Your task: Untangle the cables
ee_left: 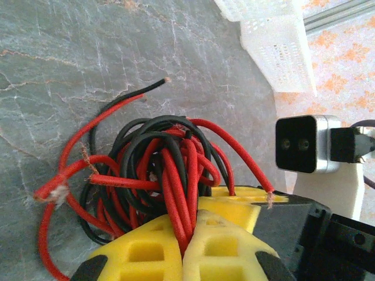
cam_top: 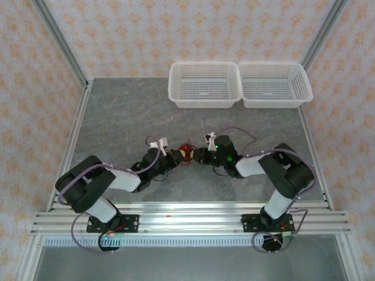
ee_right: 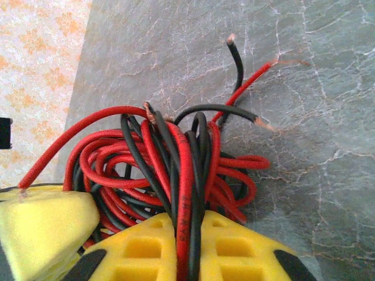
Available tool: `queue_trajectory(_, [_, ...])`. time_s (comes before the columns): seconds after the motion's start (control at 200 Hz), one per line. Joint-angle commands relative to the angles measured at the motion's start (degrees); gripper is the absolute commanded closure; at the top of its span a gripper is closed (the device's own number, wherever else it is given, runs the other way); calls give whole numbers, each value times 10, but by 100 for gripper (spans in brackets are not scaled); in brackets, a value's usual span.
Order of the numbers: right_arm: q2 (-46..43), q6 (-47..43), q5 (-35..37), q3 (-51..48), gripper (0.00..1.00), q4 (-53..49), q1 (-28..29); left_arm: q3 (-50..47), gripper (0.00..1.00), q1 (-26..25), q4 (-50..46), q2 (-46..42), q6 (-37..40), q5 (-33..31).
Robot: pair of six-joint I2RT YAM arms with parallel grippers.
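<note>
Baskets (cam_top: 202,102), two white ones, sit side by side at the far edge of the table (cam_top: 117,117), well apart from your work. Cables (cam_top: 187,152) lie mid-table in one red-and-black knot, squeezed between your two grippers. Your left gripper (ee_left: 186,234) is clamped tight on a few red strands, yellow fingers pressed together. Your right gripper (ee_right: 188,240) is pinched on red and black strands. Loose ends splay out over the table, bare tips showing.
</note>
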Motion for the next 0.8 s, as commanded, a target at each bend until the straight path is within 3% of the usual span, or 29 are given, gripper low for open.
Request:
queue_trajectory(0.0, [-2, -1, 20, -7, 94, 20, 1, 0, 100, 2, 30, -35, -4, 28])
queue_trajectory(0.13, [-46, -13, 36, -25, 98, 10, 1, 31, 98, 2, -38, -80, 35, 52])
queue_trajectory(0.31, [-126, -73, 8, -46, 100, -19, 1, 91, 50, 2, -201, -184, 117, 43])
queue_trajectory(0.435, [-181, -172, -34, -35, 100, -86, -2, 132, 34, 1, -338, -263, 175, 11])
queue_trajectory(0.551, [-215, -248, -91, -12, 100, -144, -16, 154, 32, 1, -436, -329, 209, -21])
queue_trajectory(0.686, [-241, -306, -171, 14, 100, -183, -34, 157, 36, 1, -504, -377, 219, -53])
queue_trajectory(0.791, [-244, -335, -171, 49, 100, -231, -34, 149, 43, 1, -517, -386, 215, -43])
